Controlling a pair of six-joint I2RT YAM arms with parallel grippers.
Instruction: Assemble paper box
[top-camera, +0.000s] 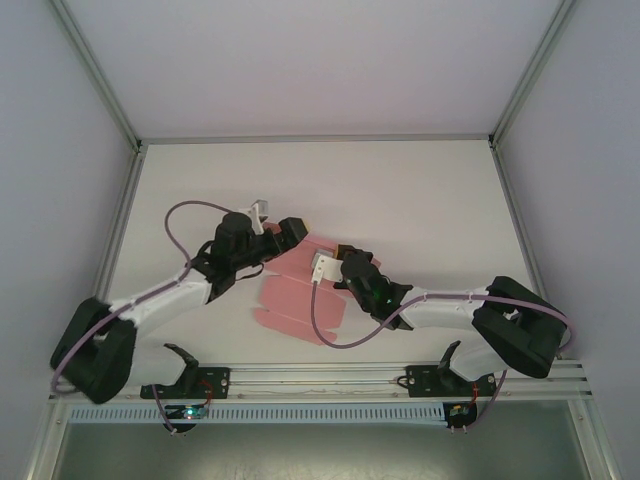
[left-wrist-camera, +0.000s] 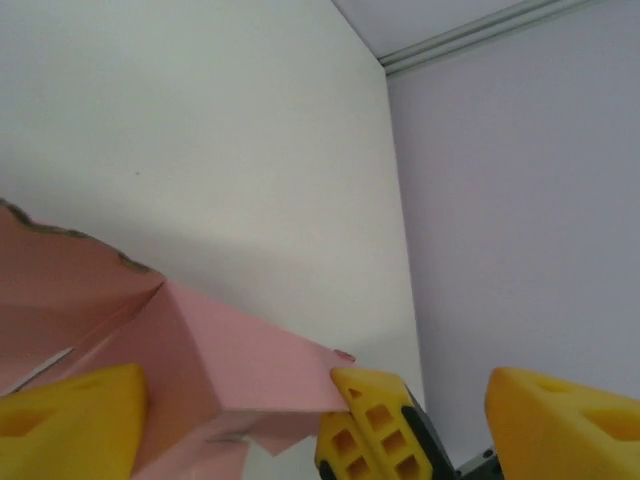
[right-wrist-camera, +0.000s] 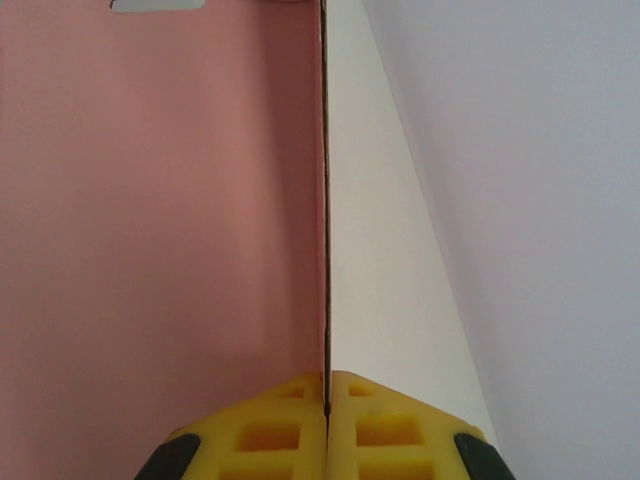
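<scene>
Paper box, a pink thin-card die-cut sheet partly folded up, is held at one edge by the right gripper. Its yellow latticed fingertips are pressed together, with only the thickness of the card between them. From that wrist the pinched panel stands upright and is seen edge-on as a thin dark line running straight up from the tips. Its flat pink face fills the left side, and a small slot is cut at its top edge.

The left gripper stands wide open with nothing clamped. One yellow finger is at the lower left and the other at the lower right. A folded corner of the card lies in the gap, close to the left finger; contact there cannot be told. The tip of the right gripper also shows in that gap, at the card's corner.

Card form: one sharp crease separates a raised panel from a lower one. The far die-cut edge is uneven and brownish. From above, scalloped flaps line the sheet's near-left margin.

Position: the box rests on the white tabletop at mid-width, nearer the arm bases than the back, between the two wrists.

Free room: bare tabletop runs from the box to the rear aluminium rail and out to both side rails. Just right of the pinched edge, a strip of tabletop narrows toward the pale grey wall panel.
</scene>
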